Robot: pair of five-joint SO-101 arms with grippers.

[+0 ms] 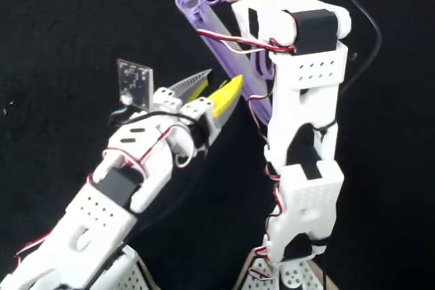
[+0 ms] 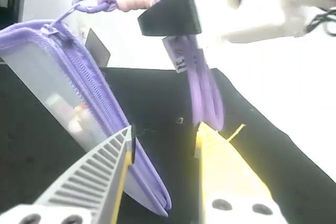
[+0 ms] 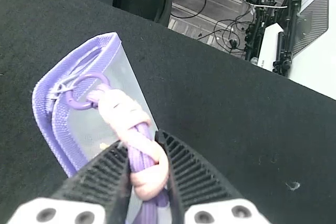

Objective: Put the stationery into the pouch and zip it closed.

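Right wrist view: right gripper [image 3: 143,148] is clamped on the purple pouch's [image 3: 73,103] pink-and-purple cord [image 3: 123,111]. Left gripper [image 2: 165,129] stands apart, with the pouch just beside its grey jaw.

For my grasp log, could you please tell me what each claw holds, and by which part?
The right claw holds the pouch by its pink-and-purple cord; the left claw is open, holding nothing.

White plastic arms [image 1: 306,100] carry black servo blocks [image 1: 318,30] (red, white and black wires [image 1: 231,40] loop alongside). The left tool [image 2: 165,129] has 1 yellow and 1 grey ribbed finger; the right tool [image 3: 139,142], 2 black.
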